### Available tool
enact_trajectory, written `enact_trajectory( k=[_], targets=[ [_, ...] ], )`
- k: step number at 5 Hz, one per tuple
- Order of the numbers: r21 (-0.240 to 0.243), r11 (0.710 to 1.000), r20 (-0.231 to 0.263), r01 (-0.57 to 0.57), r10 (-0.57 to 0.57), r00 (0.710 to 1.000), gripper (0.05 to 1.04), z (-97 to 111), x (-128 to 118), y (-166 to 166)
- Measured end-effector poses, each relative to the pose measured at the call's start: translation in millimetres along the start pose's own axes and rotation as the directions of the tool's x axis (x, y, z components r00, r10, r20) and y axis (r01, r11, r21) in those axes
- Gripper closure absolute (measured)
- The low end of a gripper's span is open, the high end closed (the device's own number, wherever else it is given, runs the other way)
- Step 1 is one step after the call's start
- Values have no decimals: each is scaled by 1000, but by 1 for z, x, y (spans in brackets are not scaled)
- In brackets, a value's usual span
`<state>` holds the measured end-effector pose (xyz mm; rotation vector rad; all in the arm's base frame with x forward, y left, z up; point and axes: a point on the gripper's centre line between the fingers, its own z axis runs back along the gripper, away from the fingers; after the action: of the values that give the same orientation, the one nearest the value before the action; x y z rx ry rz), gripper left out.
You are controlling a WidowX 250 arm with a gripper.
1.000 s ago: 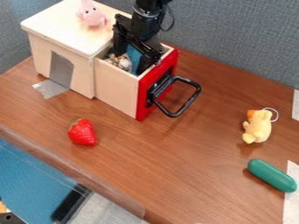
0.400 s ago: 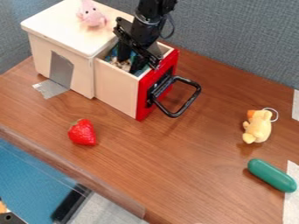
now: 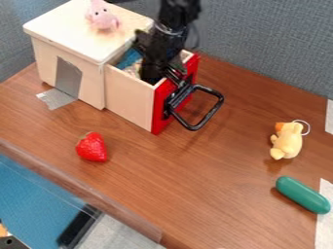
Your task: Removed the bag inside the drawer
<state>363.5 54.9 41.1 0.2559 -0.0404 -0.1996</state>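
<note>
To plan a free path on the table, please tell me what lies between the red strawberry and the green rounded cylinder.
Bare brown wooden table lies between them, as the camera view shows.

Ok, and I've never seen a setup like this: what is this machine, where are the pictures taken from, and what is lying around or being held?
The black machine is a robot arm. One fixed camera looks down at a slant for every picture. The arm's gripper is at the open drawer of a wooden box; I cannot tell whether it holds anything. Something blue shows inside, possibly the bag. A pink toy sits on the box. On the table lie a strawberry, a yellow toy and a green rounded object.
</note>
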Motion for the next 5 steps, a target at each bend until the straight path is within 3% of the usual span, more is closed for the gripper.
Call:
enact_trajectory(
  k=[3, 5],
  targets=[
    [-34, 999, 27, -28, 29, 999, 1035, 16, -7, 4],
    [-58, 996, 101, -63, 68, 993, 1035, 43, -11, 17]
  ],
)
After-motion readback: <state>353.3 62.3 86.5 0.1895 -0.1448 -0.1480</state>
